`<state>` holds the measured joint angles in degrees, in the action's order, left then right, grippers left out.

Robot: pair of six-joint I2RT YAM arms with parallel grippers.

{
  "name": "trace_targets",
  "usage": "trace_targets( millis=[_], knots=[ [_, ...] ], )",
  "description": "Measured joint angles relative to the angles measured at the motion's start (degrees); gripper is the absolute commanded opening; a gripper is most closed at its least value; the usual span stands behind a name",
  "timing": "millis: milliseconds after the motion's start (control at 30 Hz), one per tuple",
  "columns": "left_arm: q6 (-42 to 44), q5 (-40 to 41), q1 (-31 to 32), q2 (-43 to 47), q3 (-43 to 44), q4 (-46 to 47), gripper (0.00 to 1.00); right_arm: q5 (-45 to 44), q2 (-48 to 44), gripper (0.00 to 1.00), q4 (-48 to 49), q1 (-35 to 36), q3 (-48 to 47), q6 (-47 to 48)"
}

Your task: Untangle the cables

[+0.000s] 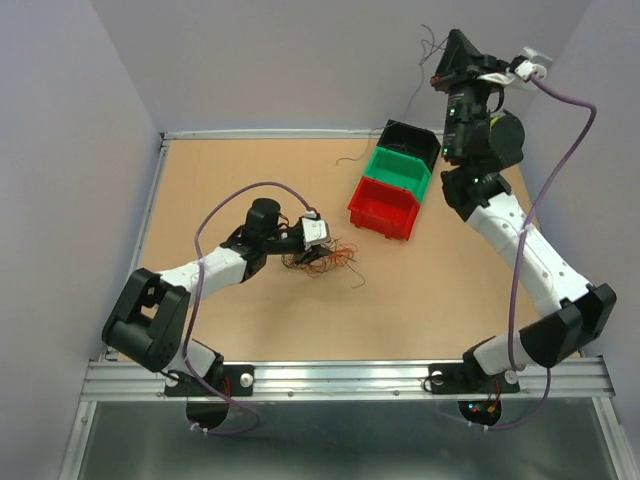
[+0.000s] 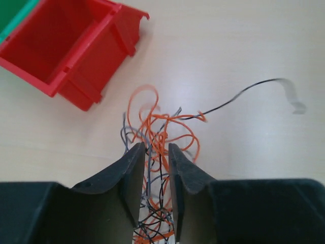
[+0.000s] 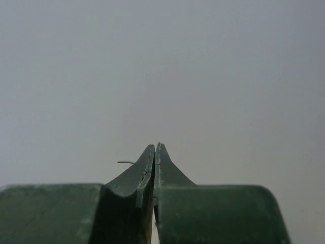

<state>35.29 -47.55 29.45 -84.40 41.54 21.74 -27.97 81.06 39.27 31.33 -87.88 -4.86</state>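
Left arm stretches low toward the middle, left gripper [image 2: 155, 147] slightly parted (a narrow gap). Right arm rears high at far right, right gripper [image 3: 155, 147] pinched closed.

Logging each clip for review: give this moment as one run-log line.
left gripper: open, straddling tangle of thin orange and dark cables on wooden table | right gripper: raised, shut on one thin dark cable

Cables [image 1: 325, 258]: hair-thin curly wires, orange, dark, grey, balled in loose knot near centre of tabletop [image 1: 240, 170]. Closer in: orange loops [image 2: 162, 127] on top, dark and grey threaded through, bundle running between parted jaws of left gripper [image 2: 155, 148]. Dark strand [image 2: 238, 96] breaks free toward 2 o'clock, tip pale and blurred. Tail of cable hanging from right gripper at 12 o'clock of knot. Thin stub [image 3: 124, 162] pokes out at 9 o'clock of right gripper [image 3: 155, 148], jaws pressed together.
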Motion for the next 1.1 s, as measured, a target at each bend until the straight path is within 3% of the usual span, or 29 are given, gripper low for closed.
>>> trace_targets(
  millis=[100,367,767,1000,1100],
  knots=[
    [-1.4,-0.3,0.1,5.3,-2.5,2.6,0.59,3.0,4.9,0.01,-1.6,-8.9,-2.7,-8.0],
    [-3.5,0.8,0.2,10.5,-5.5,6.1,0.62,10.6,23.0,0.01,-6.7,-20.0,-14.4,-22.2],
    [-3.8,2.4,0.0,11.4,-5.6,6.3,0.62,12.9,41.6,0.0,-9.0,-22.0,-20.9,-25.0],
    [-3.8,3.5,-0.1,11.8,-5.6,6.0,0.62,14.4,43.5,0.01,-8.3,-22.0,-20.3,-26.4],
    [-3.8,3.7,-0.1,12.8,-5.6,5.9,0.62,11.2,42.5,0.01,-8.1,-21.9,-18.2,-26.5]
  ],
)
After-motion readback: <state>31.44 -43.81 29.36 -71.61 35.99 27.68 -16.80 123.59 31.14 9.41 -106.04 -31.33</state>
